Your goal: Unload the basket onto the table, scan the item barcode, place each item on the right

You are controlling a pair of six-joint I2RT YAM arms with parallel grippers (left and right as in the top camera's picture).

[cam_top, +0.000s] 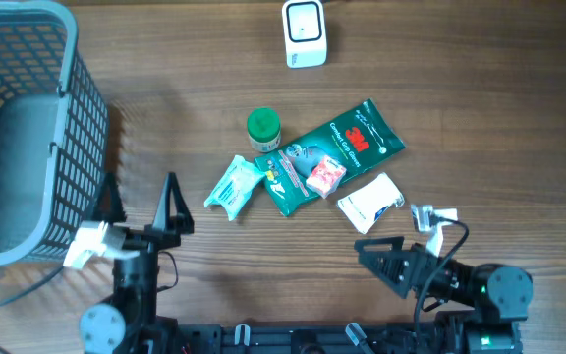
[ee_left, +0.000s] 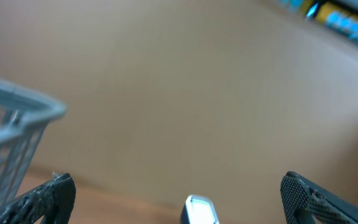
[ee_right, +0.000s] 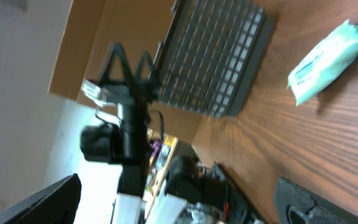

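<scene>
Several items lie clustered mid-table: a green-lidded jar [cam_top: 263,128], a green 3M pack [cam_top: 340,149], a small pink packet [cam_top: 325,174], a white packet [cam_top: 370,202] and a pale green wipes pack [cam_top: 232,185] [ee_right: 325,53]. I cannot make out a barcode on any of them. The white scanner [cam_top: 306,32] [ee_left: 199,210] stands at the far edge. My left gripper [cam_top: 141,202] [ee_left: 176,180] is open and empty, left of the cluster. Just below the white packet, my right gripper [cam_top: 406,236] [ee_right: 179,193] is open and empty too.
A grey mesh basket [cam_top: 28,128] [ee_left: 11,143] [ee_right: 219,56] fills the left side, close beside the left arm. The right wrist view looks sideways across the table at the left arm [ee_right: 126,106]. Bare wood separates the scanner from the items.
</scene>
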